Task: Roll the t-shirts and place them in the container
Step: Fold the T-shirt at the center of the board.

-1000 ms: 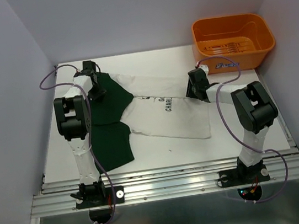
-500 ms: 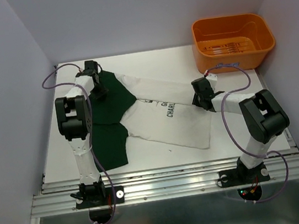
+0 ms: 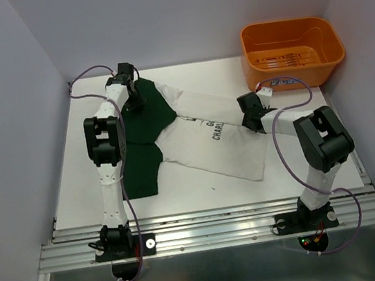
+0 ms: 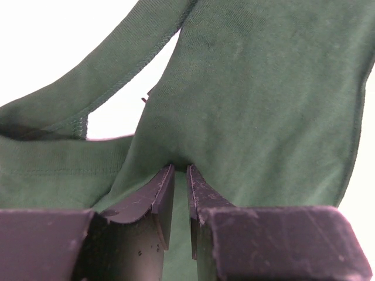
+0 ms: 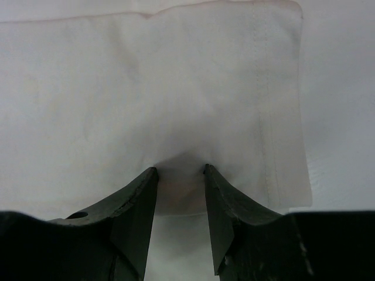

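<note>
Tension matters: left gripper pinches the green far-left end of the t-shirt narrowly, right gripper stands open over its white cloth at right; once both grip, pull apart evenly, low, so the spread cloth flattens before rolling.

A white table is seen, across the middle of which a white and dark green t-shirt is spread, its green parts lying toward the left. An orange plastic basket is set on the far right corner, apart from the cloth.
</note>
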### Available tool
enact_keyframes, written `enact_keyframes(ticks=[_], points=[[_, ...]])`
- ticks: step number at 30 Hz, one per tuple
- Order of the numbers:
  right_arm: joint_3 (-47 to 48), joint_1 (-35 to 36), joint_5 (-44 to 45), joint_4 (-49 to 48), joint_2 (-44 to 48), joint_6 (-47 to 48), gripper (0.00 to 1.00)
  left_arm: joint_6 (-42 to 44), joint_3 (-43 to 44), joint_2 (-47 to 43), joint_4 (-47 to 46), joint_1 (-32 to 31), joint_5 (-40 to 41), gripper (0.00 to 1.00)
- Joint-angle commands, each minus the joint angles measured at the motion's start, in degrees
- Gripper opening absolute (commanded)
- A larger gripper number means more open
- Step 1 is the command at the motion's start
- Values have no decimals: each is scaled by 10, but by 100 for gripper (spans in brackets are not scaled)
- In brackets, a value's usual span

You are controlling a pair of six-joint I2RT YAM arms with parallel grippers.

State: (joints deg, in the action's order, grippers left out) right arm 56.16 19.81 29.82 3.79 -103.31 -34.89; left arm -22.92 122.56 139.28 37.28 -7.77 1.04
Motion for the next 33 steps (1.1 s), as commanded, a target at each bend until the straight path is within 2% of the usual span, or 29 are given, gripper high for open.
enact_keyframes(ticks=[1,5,8,10,11,13,14,17,19,22,25,26,33], points=[[9,-7,-4,68,-18,-8,44,14,50,-24,53,2,19,27],[0,-7,1,74,37,-6,45,13,4,-104,40,6,54,27],[-5,-7,-9,91,93,3,46,2,-117,-200,4,21,56,30],[-9,-7,-24,101,125,9,48,-3,-167,-267,-9,32,51,30],[-11,-7,-29,110,136,10,54,-5,-224,-309,-22,40,46,30],[-21,-7,-50,118,165,12,59,-5,-282,-346,-33,49,41,30],[-27,-7,-57,119,173,14,61,-5,-341,-381,-36,56,41,30],[-46,-7,-86,121,202,12,62,-12,-449,-429,-42,71,43,31],[-53,-7,-107,123,211,9,63,-21,-498,-472,-40,96,42,43],[-58,-7,-130,129,223,10,63,-41,-581,-530,-34,122,49,46],[-58,-7,-150,132,231,15,64,-58,-642,-576,-23,140,51,67],[-58,-7,-154,133,233,16,64,-64,-652,-582,-14,144,54,71],[-47,-7,-173,133,233,30,64,-135,-739,-592,-2,150,55,69]])
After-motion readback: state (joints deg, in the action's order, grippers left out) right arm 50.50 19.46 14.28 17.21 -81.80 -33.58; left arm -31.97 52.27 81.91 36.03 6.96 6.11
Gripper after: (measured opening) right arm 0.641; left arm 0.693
